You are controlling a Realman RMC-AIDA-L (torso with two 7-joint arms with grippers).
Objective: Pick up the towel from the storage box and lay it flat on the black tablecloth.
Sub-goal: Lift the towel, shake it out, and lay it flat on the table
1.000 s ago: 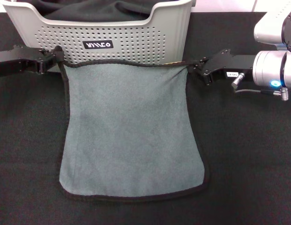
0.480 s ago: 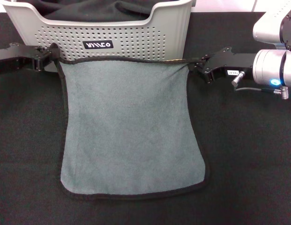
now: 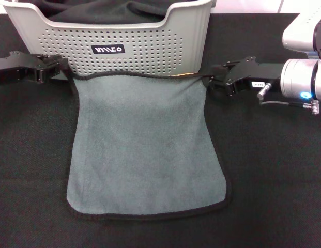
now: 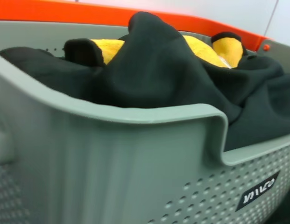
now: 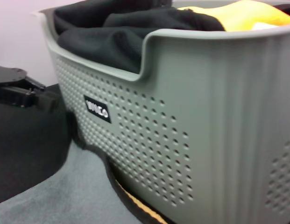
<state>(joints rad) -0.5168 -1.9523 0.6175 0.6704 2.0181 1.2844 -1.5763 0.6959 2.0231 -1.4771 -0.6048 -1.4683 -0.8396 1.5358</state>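
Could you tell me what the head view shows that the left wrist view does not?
Only the head view shows the towel spread on the black tablecloth, with the left gripper and right gripper at its far corners. Only the left wrist view shows yellow cloth among the dark cloth and an orange edge behind. Both show the storage box and its black label.

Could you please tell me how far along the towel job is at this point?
Done: the towel is out of the storage box and spread grey side up on the black tablecloth, its near end flat. In hand: the left gripper and the right gripper are at its two far corners, right by the box front. Left: letting go of those corners and drawing both arms clear.
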